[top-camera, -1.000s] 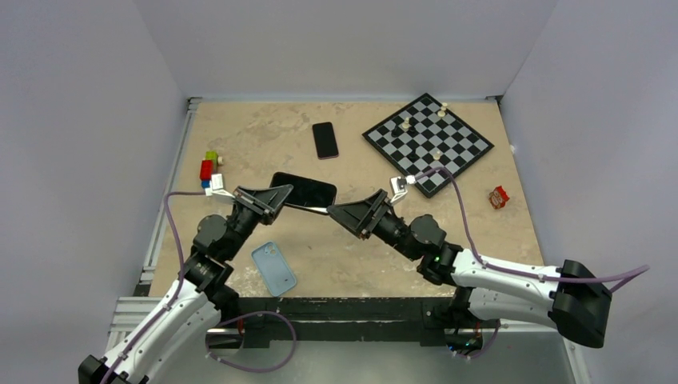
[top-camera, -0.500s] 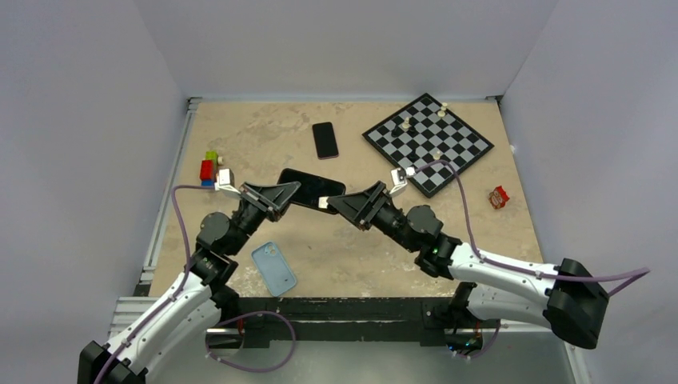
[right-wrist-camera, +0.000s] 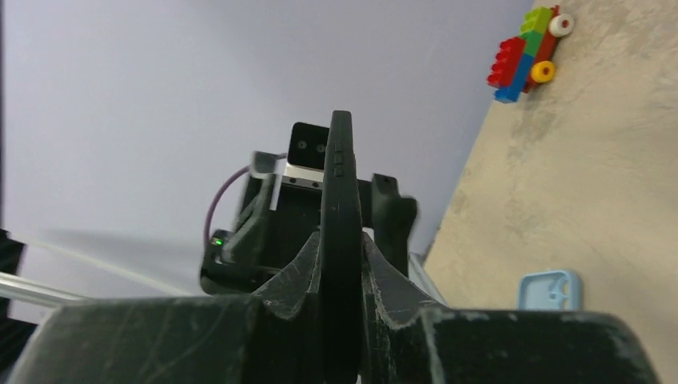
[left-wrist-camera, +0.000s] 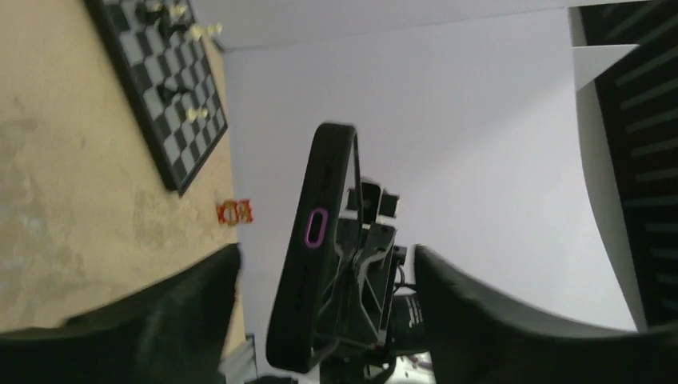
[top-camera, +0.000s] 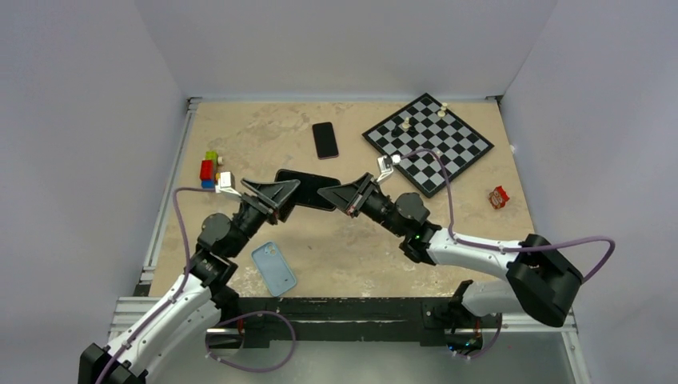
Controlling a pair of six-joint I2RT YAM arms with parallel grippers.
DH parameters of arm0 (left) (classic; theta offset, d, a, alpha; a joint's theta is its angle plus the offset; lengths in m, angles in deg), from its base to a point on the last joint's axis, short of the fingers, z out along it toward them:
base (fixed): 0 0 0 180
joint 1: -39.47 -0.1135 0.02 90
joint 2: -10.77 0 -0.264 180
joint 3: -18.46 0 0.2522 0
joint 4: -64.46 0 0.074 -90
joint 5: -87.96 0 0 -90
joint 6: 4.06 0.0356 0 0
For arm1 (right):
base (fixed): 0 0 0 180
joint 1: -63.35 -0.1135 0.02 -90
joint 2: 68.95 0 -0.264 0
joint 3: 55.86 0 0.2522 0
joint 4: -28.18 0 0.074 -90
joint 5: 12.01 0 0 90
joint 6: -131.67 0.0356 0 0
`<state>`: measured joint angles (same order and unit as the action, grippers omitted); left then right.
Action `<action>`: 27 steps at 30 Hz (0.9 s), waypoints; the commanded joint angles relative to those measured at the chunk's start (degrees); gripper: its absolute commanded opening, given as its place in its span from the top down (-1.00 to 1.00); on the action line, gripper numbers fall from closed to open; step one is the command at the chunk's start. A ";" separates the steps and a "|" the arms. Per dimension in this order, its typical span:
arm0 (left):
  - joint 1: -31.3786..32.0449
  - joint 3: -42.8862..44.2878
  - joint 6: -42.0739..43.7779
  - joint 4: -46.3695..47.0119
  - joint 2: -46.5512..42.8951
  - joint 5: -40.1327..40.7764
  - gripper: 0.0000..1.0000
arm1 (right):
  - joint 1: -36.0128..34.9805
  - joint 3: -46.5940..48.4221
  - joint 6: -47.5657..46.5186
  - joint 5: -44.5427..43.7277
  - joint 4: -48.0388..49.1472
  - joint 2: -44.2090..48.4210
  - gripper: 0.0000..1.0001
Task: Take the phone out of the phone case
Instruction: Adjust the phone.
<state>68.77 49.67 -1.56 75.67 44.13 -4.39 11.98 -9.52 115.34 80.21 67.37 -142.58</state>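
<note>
Tan table (top-camera: 240, 128), chessboard (top-camera: 428, 142), black phone (top-camera: 325, 140), blue case (top-camera: 274, 269), toy bricks (top-camera: 209, 168), wrapper (top-camera: 499, 197)

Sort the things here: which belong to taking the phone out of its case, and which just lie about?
In the job: black cased phone, right hand, left hand.
Lying about: blue case, second phone, chessboard, toy bricks, red wrapper.

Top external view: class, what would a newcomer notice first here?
A black cased phone hangs in mid-air over the middle of the table, clamped by the right arm, jaws shut; the left arm has its jaws open around the other end. Far right lies a chessboard; near the front edge, a light blue case.
</note>
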 commanded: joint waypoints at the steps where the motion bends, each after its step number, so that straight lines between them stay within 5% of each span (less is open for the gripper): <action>1: 0.47 5.26 2.92 -22.12 -2.14 -6.22 -0.98 | 3.74 2.79 -8.67 5.21 -0.99 0.79 1.00; 5: 0.21 14.79 19.36 -50.07 -3.97 -1.87 -1.00 | 7.78 10.26 -24.61 7.99 -27.42 3.79 1.00; 8: 0.22 21.05 31.77 -60.53 -3.99 3.96 -1.00 | 9.06 18.06 -38.52 10.85 -44.28 2.87 1.00; 13: 0.23 25.39 49.14 -56.10 -1.96 -4.45 -0.80 | 10.83 26.05 -52.93 21.07 -61.37 -0.62 1.00; 18: 0.23 34.92 62.43 -58.62 12.06 -19.79 -0.76 | 13.15 33.19 -60.35 35.66 -68.49 -5.65 1.00; 27: 0.08 39.63 76.48 -63.48 21.68 -27.81 -0.79 | 14.03 39.88 -72.12 48.69 -75.39 -8.92 1.00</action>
<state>69.12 86.20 64.25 15.35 64.40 -26.44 25.51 25.54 51.24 117.39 -6.16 -153.81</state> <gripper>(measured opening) 0.899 0.157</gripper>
